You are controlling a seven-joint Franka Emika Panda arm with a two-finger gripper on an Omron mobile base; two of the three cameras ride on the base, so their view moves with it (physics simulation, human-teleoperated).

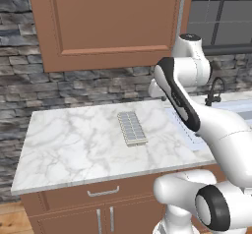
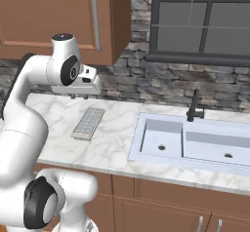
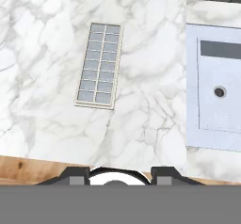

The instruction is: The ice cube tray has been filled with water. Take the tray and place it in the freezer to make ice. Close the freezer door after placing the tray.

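Note:
The ice cube tray (image 1: 132,128) (image 2: 88,123) (image 3: 100,66) lies flat on the white marble counter (image 1: 74,144), an off-white rectangle with a grid of pale blue-grey cells. My gripper (image 2: 79,96) (image 3: 120,176) hangs well above the counter, a little in front of the tray and pointing down at it. Its two fingertips (image 3: 77,176) stand wide apart, open, with nothing between them. The freezer is out of view.
A pale blue double sink (image 2: 190,143) (image 3: 214,108) with a dark faucet (image 2: 195,106) is set into the counter right of the tray. A brown wall cabinet (image 1: 113,21) hangs above, a window (image 2: 205,21) over the sink. Drawers and cabinet doors (image 1: 103,193) sit below the counter edge.

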